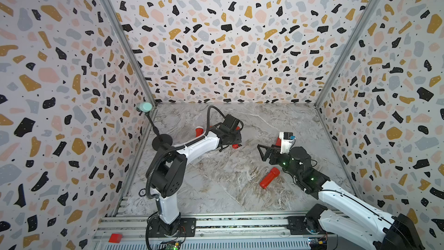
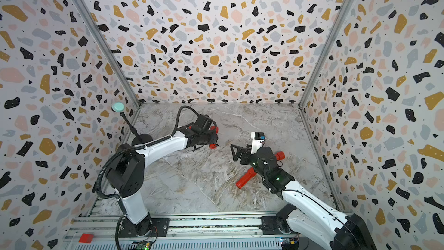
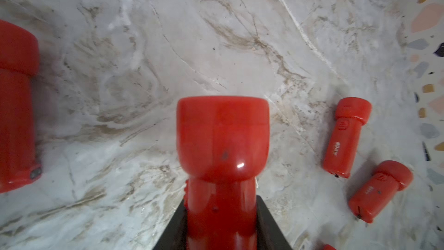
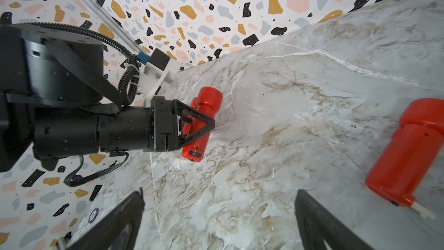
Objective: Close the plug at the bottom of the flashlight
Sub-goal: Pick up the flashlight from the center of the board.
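Left gripper [image 4: 201, 126] squeezes red flashlight [image 3: 222, 140]. Right gripper [image 1: 262, 153] wide open, holding nothing. Gray marble table [image 1: 216, 188], speckled walls [image 1: 216, 32] all around.

The print on one red flashlight [image 3: 342, 140] is too blurred to read.

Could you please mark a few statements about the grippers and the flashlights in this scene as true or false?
1. The left gripper is shut on a red flashlight. True.
2. The right gripper holds a flashlight too. False: it is open and empty.
3. Only one flashlight is in the scene. False: others lie about, such as the loose flashlight near the right arm.
4. The loose flashlight lies on its side on the marble table. True.
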